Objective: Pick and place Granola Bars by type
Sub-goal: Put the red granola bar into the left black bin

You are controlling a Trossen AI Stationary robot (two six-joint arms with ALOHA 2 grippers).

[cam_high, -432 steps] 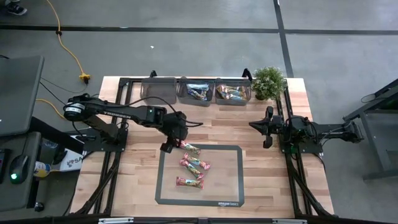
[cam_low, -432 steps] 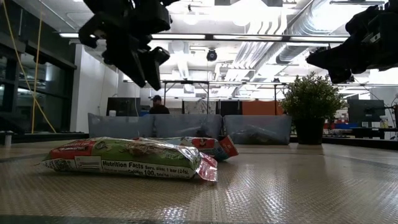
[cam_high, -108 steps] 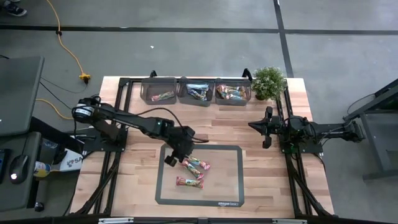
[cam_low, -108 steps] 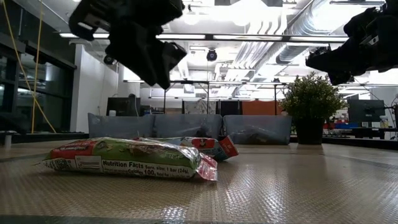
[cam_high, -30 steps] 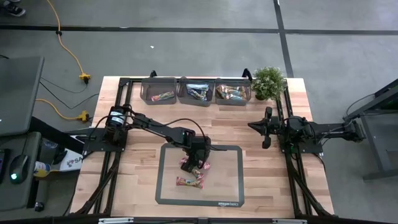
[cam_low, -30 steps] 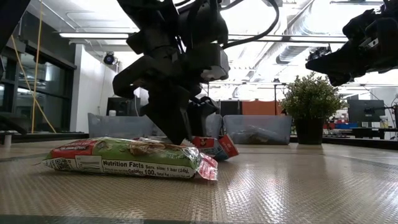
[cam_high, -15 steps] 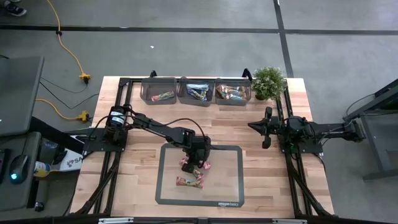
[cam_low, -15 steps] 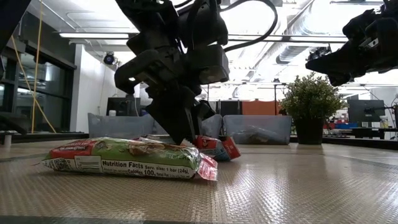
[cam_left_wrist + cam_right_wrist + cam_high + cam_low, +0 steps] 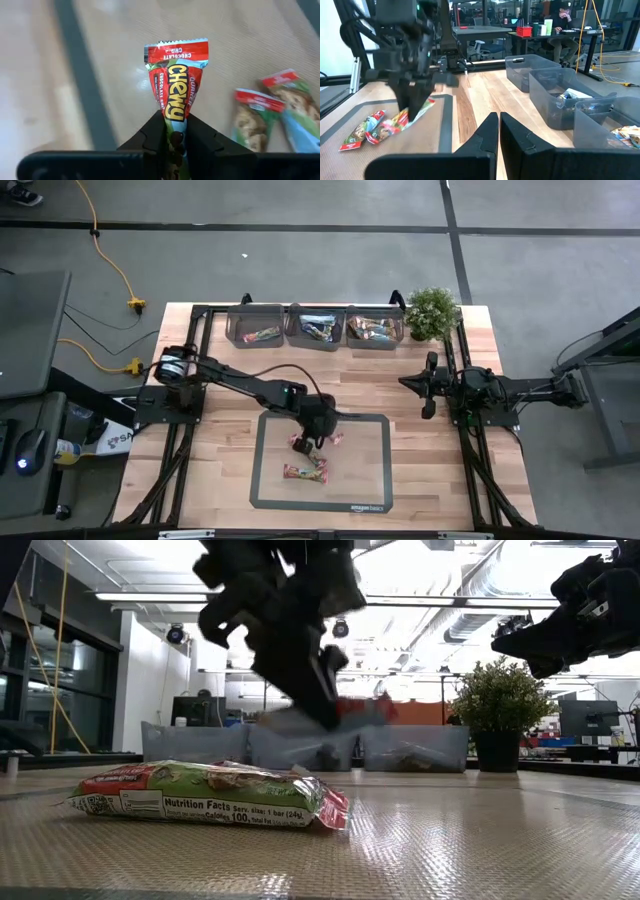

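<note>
1. While the left tool (image 9: 176, 131) hangs above the grey mat (image 9: 372, 480), its fingers are clamped on a red-wrapped granola bar (image 9: 176, 90), held clear of the mat.
2. Two green-tan bars (image 9: 265, 112) lie on the mat close by.
3. At the worktop's (image 9: 420, 470) right side the right tool (image 9: 498, 125) waits, fingers closed together and empty.
4. Three grey bins (image 9: 315, 327) at the far edge each hold sorted bars.

Both arms are built from dark, nearly black links with rounded joints, the left arm (image 9: 235, 383) carries a silver ring at its shoulder joint and a thin black cable looping along it, and each gripper ends in two flat, matte black fingers (image 9: 485, 135) with angular edges.
</note>
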